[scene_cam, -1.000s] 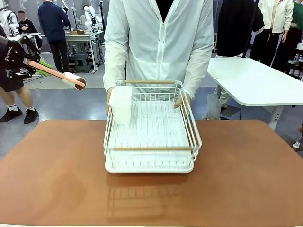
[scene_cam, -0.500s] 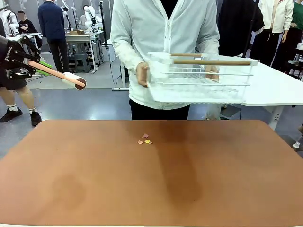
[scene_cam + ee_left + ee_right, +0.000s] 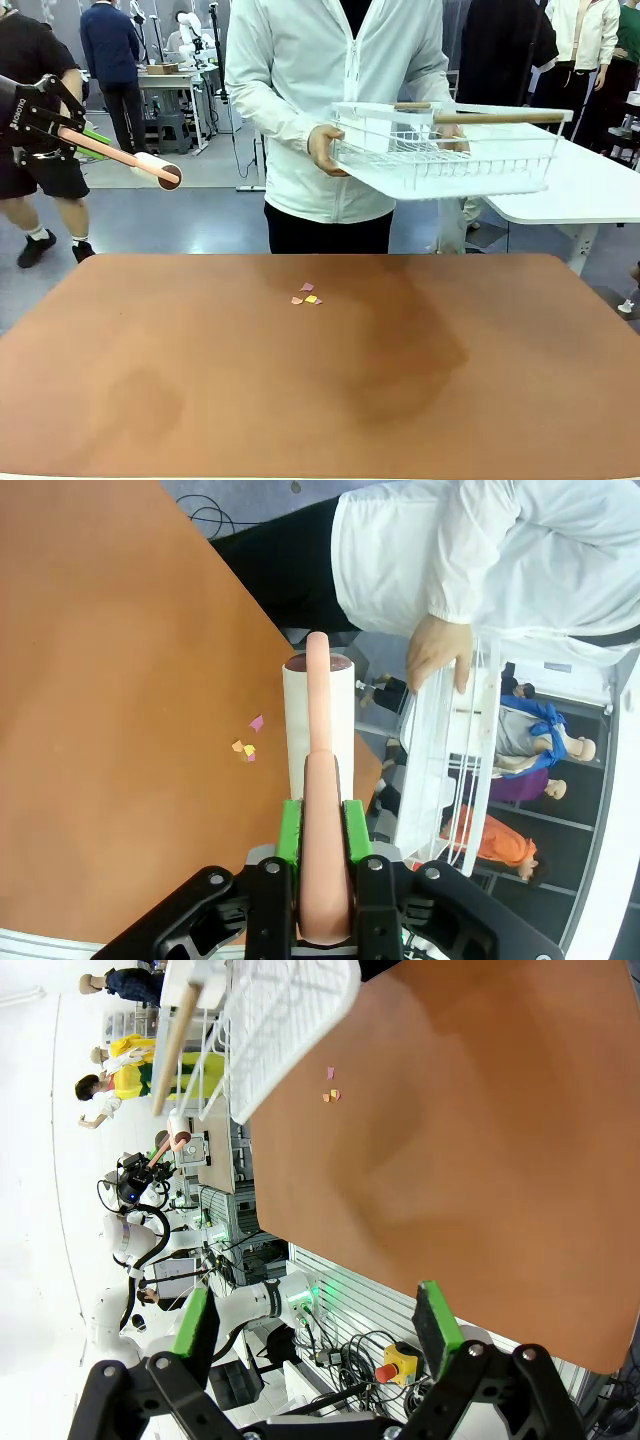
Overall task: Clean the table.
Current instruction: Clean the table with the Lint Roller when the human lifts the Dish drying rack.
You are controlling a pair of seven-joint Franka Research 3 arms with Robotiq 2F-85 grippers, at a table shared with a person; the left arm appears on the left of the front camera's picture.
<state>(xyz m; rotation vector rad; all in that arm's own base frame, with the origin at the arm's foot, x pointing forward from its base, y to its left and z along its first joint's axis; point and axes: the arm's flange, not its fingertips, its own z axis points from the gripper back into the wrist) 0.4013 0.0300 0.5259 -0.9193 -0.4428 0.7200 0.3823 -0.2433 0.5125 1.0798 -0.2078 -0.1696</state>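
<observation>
The reddish-brown table (image 3: 320, 400) carries a small cluster of pink and yellow paper scraps (image 3: 306, 296) near its far middle. My left gripper (image 3: 62, 132) hangs above the far left corner, shut on the pink handle of a lint roller (image 3: 152, 170) whose white roll points toward the table. In the left wrist view the green pads (image 3: 292, 830) clamp the handle, and the roll (image 3: 318, 720) sits just right of the scraps (image 3: 247, 744). My right gripper (image 3: 316, 1322) stands open and empty over the table (image 3: 480, 1180), with the scraps (image 3: 331, 1090) far off.
A person in a white jacket stands at the far edge, holding a white wire rack (image 3: 450, 150) in both hands above the table's far right. A white-topped table (image 3: 570, 185) stands behind on the right. Other people stand in the background.
The person has lifted the wire rack off the table and carried it up and to the right, uncovering the paper scraps. My left gripper and the roller have stayed put.
</observation>
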